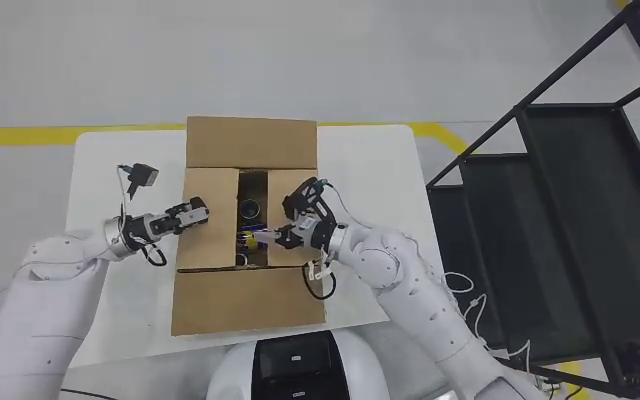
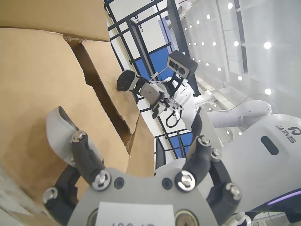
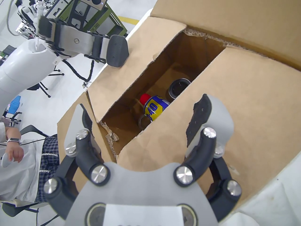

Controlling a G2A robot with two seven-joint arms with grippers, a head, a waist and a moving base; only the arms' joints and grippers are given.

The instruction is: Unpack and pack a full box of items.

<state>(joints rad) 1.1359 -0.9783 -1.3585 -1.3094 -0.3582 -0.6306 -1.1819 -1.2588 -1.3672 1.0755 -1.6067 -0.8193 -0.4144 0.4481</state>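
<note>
Left fingers (image 2: 56,128) and right fingers (image 3: 221,118) spread wide at the open box (image 3: 247,83) holding a spray can (image 3: 154,108).

Overhead, both wrists near shared box (image 1: 250,142)

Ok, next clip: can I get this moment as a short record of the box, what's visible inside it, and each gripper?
box: cardboard box on the white table, outer flaps folded out, inner flaps part open with a gap between them
contents seen: spray can, blue and yellow with a red cap; dark round can beside it; the rest is hidden
left arm: left gripper open, at one inner flap
right arm: right gripper open, at the opposite inner flap
held: nothing
</note>
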